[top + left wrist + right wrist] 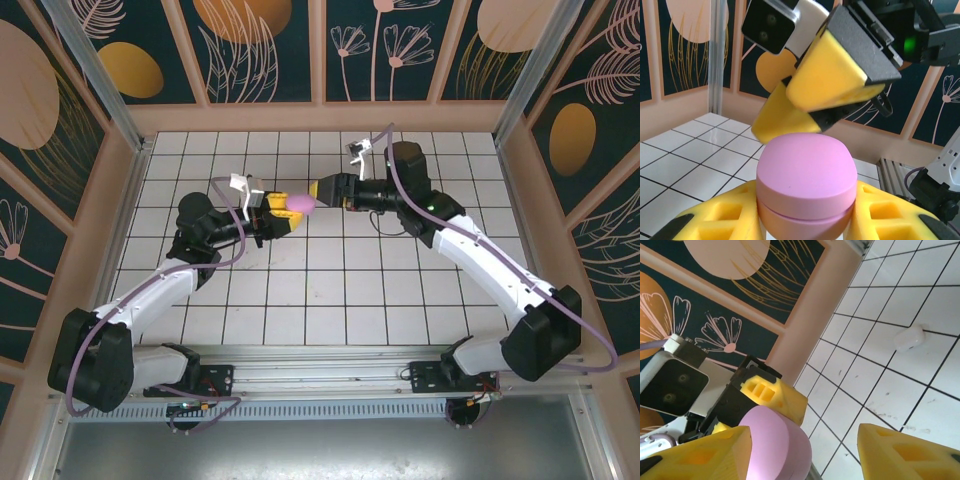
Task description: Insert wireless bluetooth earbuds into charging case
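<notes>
Above the middle of the tiled tabletop [300, 295], your left claw [807, 220] is clamped on the pink charging case [807, 172]; its lid is closed, so you cannot see what it holds. Your right claw [805, 437] gapes wide just beside the case, gripping nothing, and a small white earbud [909, 337] lies on the tiles.

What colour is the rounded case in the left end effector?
Pinkish lilac, plain all over; the case shows best in the left wrist view.

Smooth matt plastic pink case [805, 175]; smooth yellow moulded fingers [826, 75]; smooth white tiles [935, 295].
</notes>
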Available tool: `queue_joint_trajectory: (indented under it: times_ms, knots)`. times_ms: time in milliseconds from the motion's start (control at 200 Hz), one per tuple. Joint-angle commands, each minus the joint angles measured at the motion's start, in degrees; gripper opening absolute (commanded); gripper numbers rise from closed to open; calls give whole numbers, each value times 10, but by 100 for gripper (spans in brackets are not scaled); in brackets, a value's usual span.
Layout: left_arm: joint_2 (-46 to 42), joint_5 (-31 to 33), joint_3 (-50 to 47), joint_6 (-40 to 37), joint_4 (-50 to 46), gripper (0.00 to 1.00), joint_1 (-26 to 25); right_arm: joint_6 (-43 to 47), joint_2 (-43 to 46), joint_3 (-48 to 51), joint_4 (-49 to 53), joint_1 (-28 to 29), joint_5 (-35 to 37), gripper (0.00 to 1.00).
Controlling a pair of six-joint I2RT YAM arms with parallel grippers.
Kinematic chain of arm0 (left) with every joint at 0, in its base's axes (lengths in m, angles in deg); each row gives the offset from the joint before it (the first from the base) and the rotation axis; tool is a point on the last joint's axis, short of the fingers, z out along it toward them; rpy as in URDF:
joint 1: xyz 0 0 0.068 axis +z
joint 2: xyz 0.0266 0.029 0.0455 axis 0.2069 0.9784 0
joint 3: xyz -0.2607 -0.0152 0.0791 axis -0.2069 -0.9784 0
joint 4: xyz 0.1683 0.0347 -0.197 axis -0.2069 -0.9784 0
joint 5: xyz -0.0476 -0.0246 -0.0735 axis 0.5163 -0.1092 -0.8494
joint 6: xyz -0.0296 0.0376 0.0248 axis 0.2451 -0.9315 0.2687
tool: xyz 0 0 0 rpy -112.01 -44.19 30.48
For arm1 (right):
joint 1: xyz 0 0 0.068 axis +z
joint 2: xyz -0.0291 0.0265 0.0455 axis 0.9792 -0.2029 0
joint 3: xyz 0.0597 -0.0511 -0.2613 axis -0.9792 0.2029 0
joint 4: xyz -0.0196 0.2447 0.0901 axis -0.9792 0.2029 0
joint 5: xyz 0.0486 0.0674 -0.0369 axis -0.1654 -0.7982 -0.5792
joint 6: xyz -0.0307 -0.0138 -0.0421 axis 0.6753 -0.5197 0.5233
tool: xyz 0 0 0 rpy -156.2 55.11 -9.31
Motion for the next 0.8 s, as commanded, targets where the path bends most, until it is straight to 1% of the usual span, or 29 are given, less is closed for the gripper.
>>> queue_joint_trajectory:
  times_ms: [0,170,315,395,545,591,641,746,771,791]
  knots:
    - [-11,-7,22,7,23,0,-1,-52,-2,13,-76,13,-41,59]
    - [-9,-1,23,13,30,0,-1,-71,-9,22,-92,30,-54,59]
    - [-10,2,21,20,30,0,-2,-107,-16,42,-136,36,-68,52]
    - [-16,9,16,19,25,0,-1,-127,-21,49,-159,39,-78,44]
    - [-28,24,2,-2,8,0,-1,-143,-27,53,-176,43,-81,19]
    - [-32,27,4,-13,-10,0,-2,-161,-27,58,-186,41,-74,14]
    - [-37,31,7,-29,-39,14,-2,-172,-27,65,-208,40,-77,12]
    - [-57,62,11,-65,-101,41,-1,-174,-29,65,-218,33,-71,12]
    - [-63,75,10,-70,-115,51,-1,-174,-32,63,-221,30,-69,12]
    - [-68,86,10,-75,-126,57,-1,-175,-34,62,-221,27,-68,12]
